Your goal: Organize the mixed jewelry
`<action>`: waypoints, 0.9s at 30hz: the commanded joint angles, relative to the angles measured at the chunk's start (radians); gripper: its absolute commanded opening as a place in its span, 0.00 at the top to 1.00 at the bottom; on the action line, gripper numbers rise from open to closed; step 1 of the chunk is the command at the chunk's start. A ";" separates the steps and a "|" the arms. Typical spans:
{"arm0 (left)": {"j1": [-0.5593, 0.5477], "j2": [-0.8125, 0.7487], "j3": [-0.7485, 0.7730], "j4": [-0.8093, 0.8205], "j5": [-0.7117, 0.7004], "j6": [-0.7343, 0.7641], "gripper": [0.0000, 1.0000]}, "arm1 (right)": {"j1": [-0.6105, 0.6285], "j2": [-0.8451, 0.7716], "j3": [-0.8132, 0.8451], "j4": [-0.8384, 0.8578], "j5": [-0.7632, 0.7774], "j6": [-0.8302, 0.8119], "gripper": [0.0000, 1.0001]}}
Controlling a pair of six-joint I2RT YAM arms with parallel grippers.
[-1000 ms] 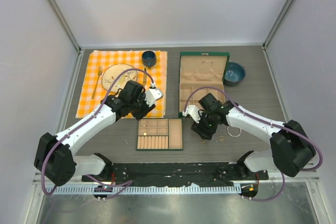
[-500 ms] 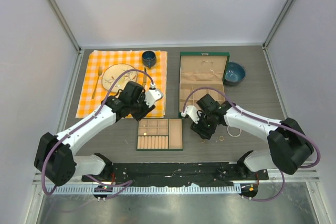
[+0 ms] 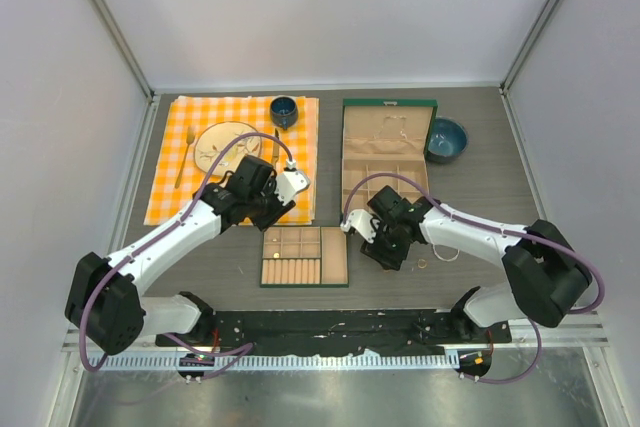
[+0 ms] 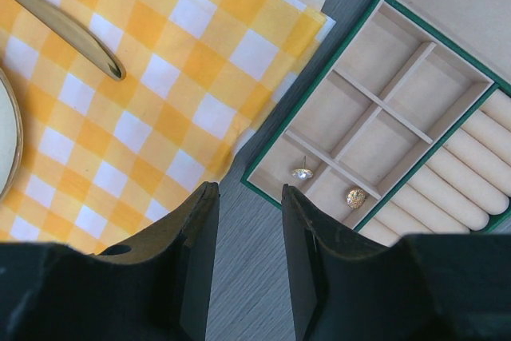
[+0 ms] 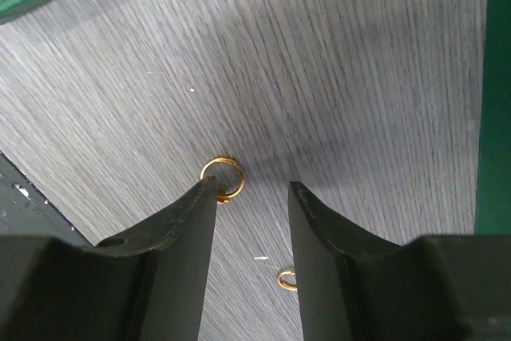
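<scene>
Ring (image 5: 222, 179) just beside one fingertip of right end effector (image 5: 252, 191)

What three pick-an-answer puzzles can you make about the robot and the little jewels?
1. Where is the gold ring by the right gripper? A on the table B in a bowl C on the cloth
2. How many jewels does the left wrist view show in the tray? A none B two C five
3. The right gripper is A shut on a ring B open, empty C shut on a fork
1 A: grey wood surrounds it. 2 B: a clear stud and a gold stud. 3 B: the gold rings between its jaws lie loose on the table.
</scene>
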 commanded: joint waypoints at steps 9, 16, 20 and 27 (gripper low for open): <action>-0.005 -0.025 -0.004 0.034 -0.015 0.012 0.59 | 0.024 0.022 -0.011 0.031 0.062 -0.005 0.64; -0.005 -0.025 -0.014 0.043 -0.026 0.014 0.59 | 0.044 0.034 -0.006 0.046 0.097 -0.015 0.75; -0.005 -0.025 -0.013 0.043 -0.030 0.015 0.59 | 0.056 0.043 -0.005 0.060 0.143 -0.031 0.80; -0.005 -0.028 -0.014 0.044 -0.041 0.019 0.59 | 0.064 0.077 0.006 0.084 0.176 -0.074 0.85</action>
